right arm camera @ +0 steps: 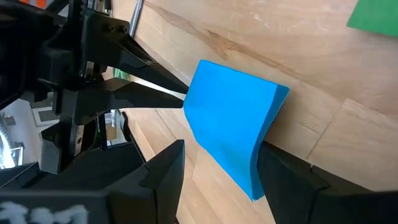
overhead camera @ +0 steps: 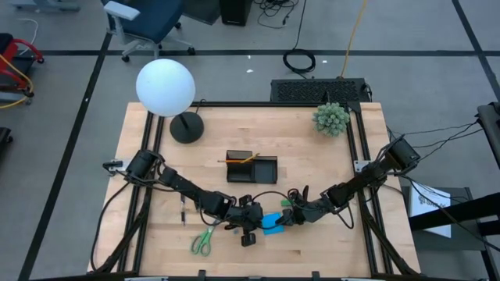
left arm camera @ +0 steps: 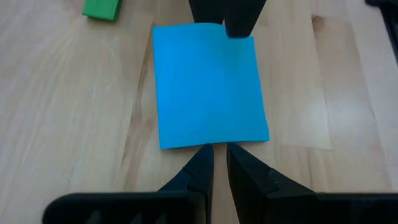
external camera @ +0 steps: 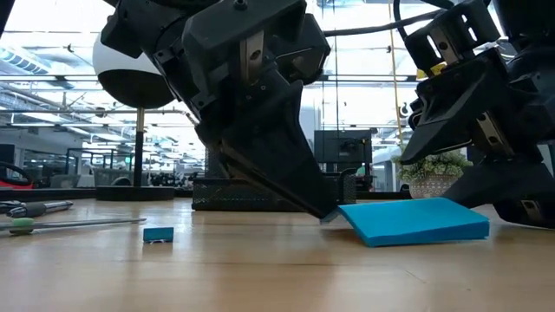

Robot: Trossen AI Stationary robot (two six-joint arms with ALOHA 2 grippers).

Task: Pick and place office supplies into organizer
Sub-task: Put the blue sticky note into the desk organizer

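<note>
High view: blue square pad (overhead camera: 273,223) lies flat on the near middle of the desk (overhead camera: 328,179), between left hand (overhead camera: 251,221) and right hand (overhead camera: 294,215), well short of the organizer (overhead camera: 251,167). Low view: one edge is tilted off the wood; you can expect it light, thin, stiff across, slippery flat. Wrist views: your left hand (left arm camera: 219,152) is pinched narrow at one edge, your right hand (right arm camera: 217,168) spread wide astride the opposite edge (right arm camera: 264,143); take it by that raised edge.

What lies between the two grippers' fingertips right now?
The blue pad: left gripper at one edge, right gripper straddling the opposite edge, per both wrist views.

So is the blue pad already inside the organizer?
No, the blue pad lies on the table between both grippers, apart from the organizer.
</note>
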